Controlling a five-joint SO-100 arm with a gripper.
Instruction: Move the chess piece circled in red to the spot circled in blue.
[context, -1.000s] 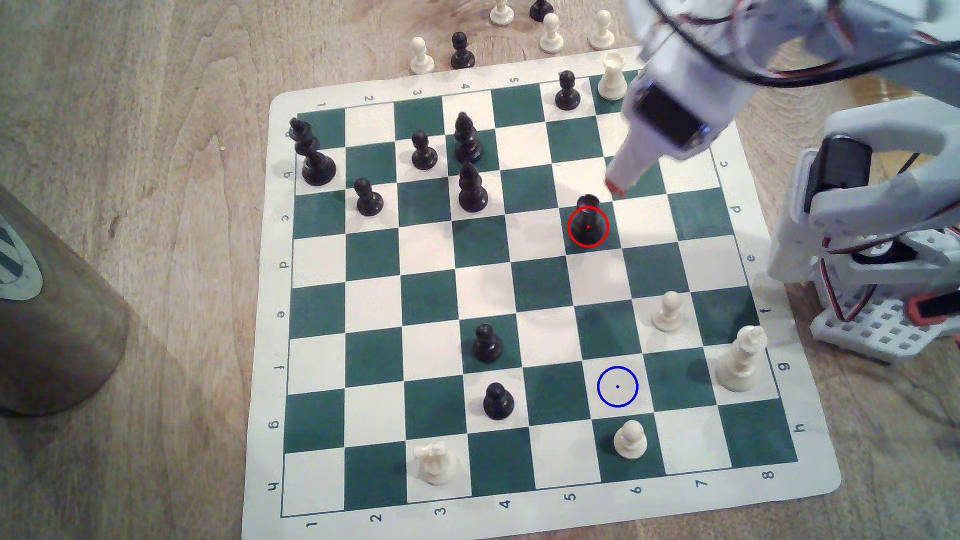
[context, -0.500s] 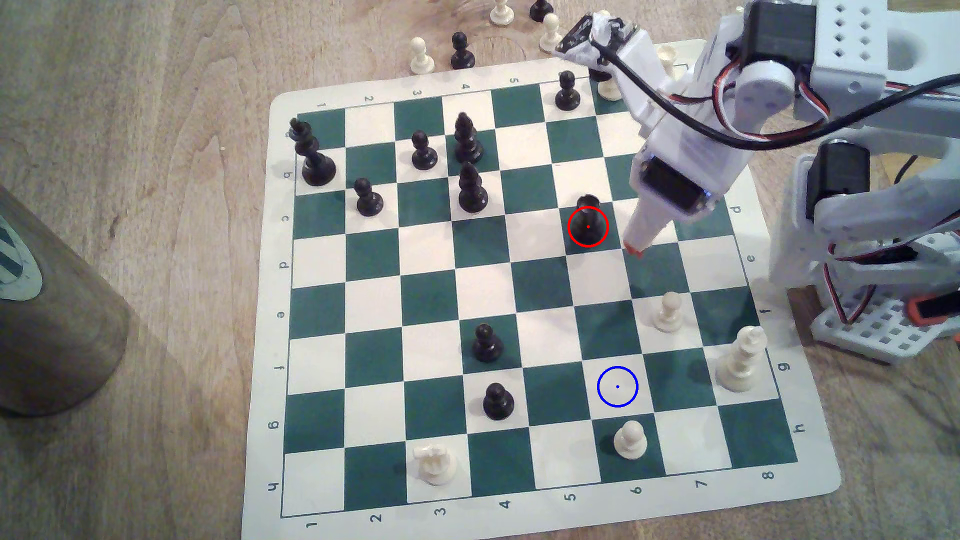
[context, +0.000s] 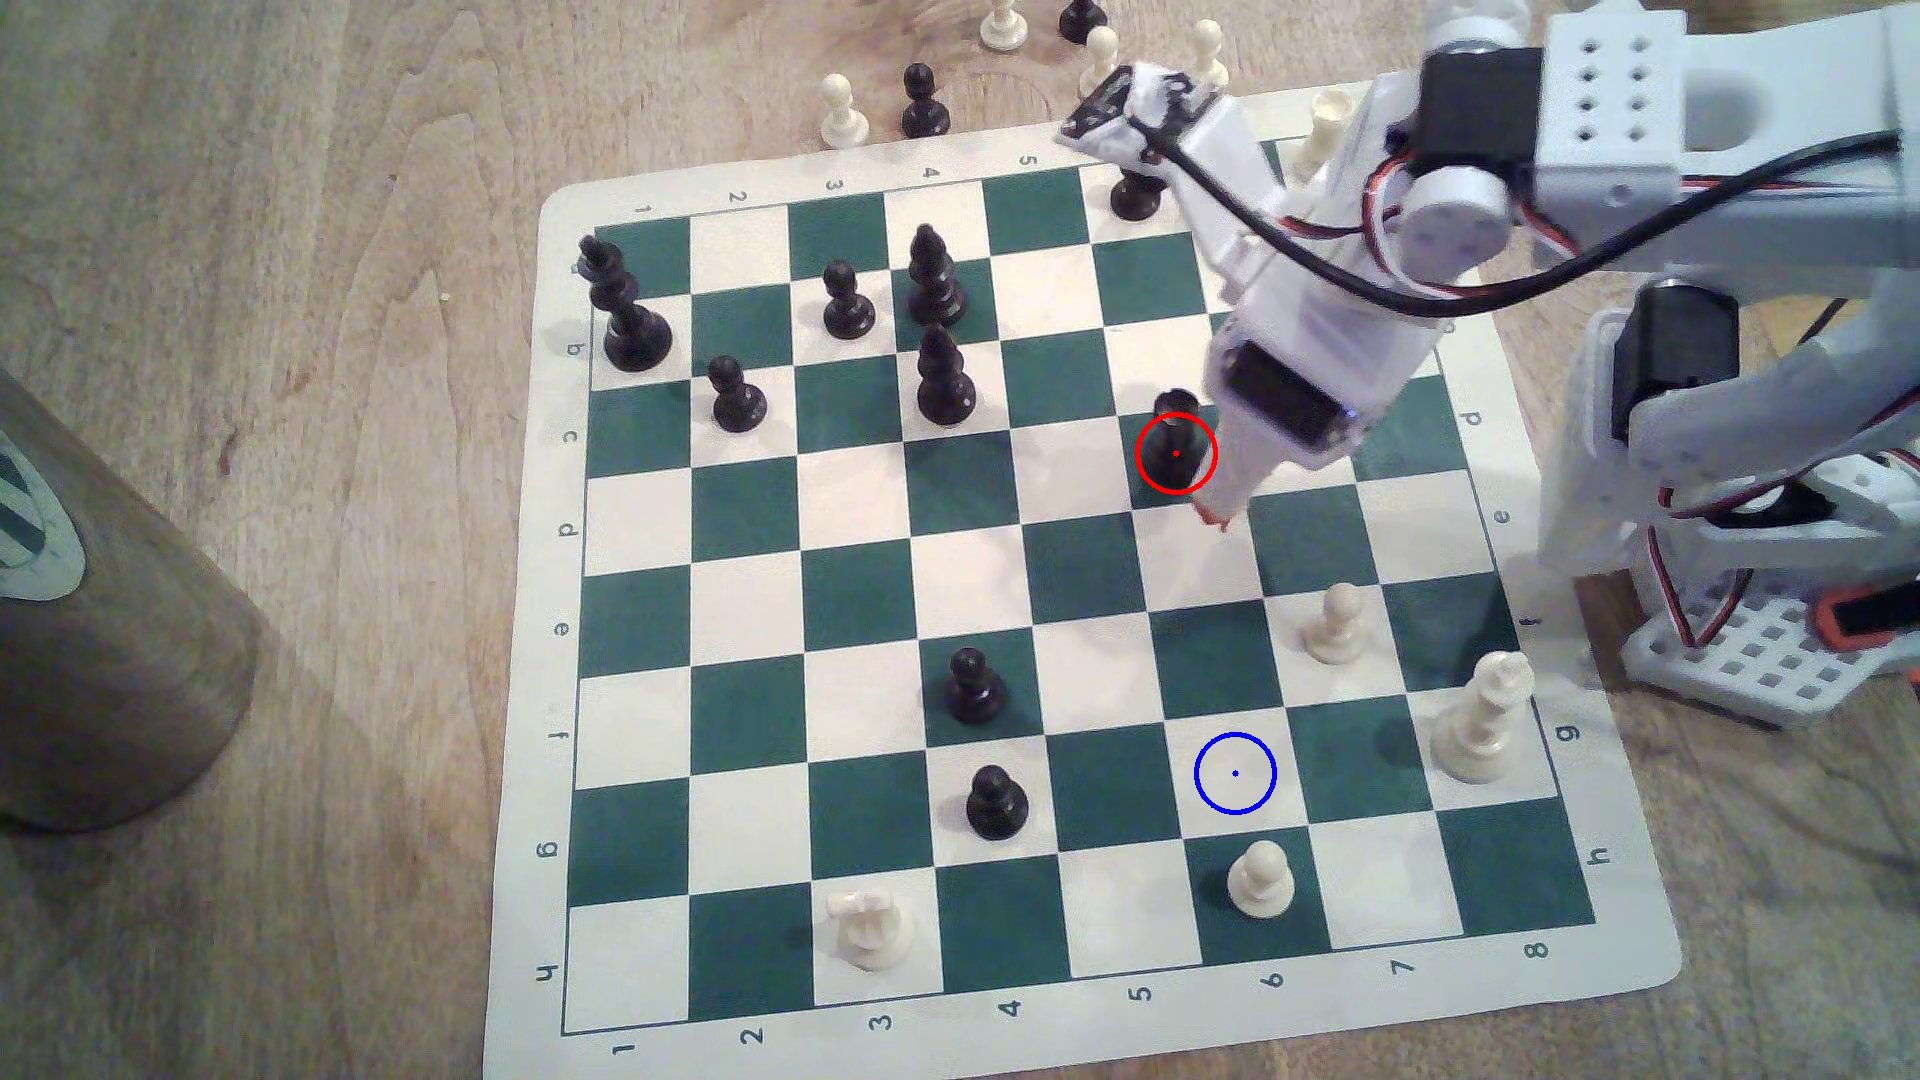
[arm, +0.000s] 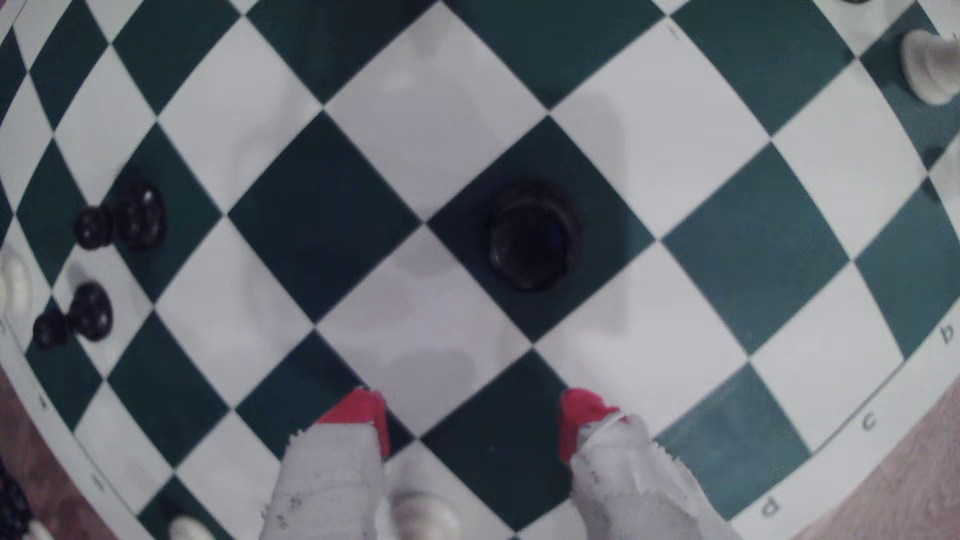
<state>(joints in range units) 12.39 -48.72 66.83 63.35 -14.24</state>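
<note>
White red-tipped gripper (context: 1214, 516) shifted frame-left since earlier frame, now just beside stout black rook (context: 1175, 444), fingers spread, empty. Rook upright, hollow notched top, on red-ringed green square, centre-right. Blue-ringed cream square (context: 1234, 773) lower right.

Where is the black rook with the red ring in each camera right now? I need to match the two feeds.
Exterior view: the black rook stands on a green square right of board centre, inside the red ring, just left of the hand.
Wrist view: the black rook is seen from above on a green square, ahead of the open red fingertips.
Shared landmark: the red-tipped hand itself, close beside the rook in both.
</note>
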